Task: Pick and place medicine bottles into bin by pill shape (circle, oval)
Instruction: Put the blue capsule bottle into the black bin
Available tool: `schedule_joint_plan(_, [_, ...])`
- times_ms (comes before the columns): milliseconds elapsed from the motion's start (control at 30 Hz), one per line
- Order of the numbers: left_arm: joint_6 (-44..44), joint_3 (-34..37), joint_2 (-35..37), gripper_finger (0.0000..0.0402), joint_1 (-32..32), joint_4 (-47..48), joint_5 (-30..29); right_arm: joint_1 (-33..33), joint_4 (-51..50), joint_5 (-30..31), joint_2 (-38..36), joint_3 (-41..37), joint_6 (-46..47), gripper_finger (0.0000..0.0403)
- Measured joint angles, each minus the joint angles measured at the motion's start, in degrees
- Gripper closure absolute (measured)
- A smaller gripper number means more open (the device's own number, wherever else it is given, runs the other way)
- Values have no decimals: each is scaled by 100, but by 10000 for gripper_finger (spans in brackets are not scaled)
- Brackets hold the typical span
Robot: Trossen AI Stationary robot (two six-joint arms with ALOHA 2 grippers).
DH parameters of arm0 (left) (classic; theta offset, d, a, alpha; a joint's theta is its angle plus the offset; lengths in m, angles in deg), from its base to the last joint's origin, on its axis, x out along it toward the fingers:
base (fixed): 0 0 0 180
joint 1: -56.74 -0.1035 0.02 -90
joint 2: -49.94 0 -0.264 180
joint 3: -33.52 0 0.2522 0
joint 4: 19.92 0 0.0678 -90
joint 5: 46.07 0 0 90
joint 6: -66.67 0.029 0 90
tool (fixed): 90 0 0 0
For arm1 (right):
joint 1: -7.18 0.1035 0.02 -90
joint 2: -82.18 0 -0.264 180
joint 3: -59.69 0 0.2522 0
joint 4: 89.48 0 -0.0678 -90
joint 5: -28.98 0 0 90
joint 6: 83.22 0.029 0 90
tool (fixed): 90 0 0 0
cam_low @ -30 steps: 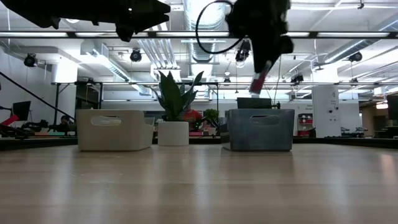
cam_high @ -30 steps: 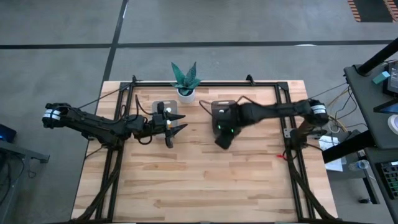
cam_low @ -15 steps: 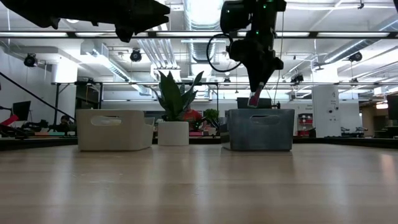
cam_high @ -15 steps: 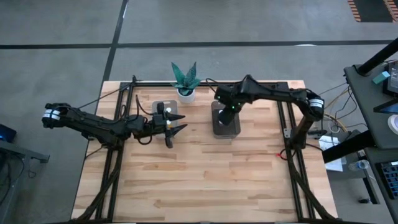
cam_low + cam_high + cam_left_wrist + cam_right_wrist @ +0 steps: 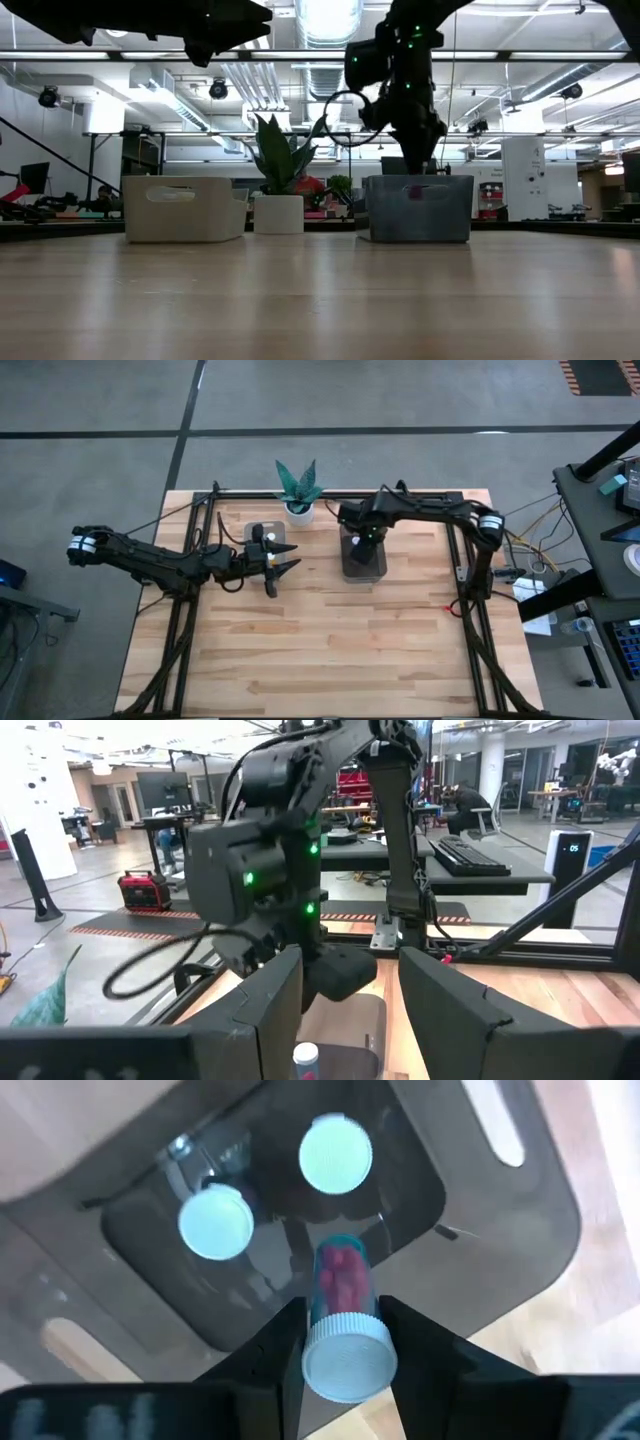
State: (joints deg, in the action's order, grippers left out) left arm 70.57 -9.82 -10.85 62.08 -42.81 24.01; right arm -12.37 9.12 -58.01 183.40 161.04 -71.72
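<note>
A white-capped clear bottle of pink pills (image 5: 342, 1320) is gripped by the right gripper (image 5: 340, 1342) over the dark smoky grey plastic tub (image 5: 363, 565) at table's twelve o'clock, release judged next.

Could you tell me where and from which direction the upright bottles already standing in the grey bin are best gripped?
Grip a bottle by its round white cap, coming straight down. Both stand upright in the grey bin, caps facing up, walls blocking side access. The right gripper already holds another bottle above them.

Smoky glossy plastic bin (image 5: 470, 1250), wood-plank table (image 5: 330, 640)
</note>
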Motion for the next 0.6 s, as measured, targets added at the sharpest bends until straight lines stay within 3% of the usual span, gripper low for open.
schedule_joint_plan(600, [0,0,0,249,0,11,2,11,178,-20,169,-441,-515,294])
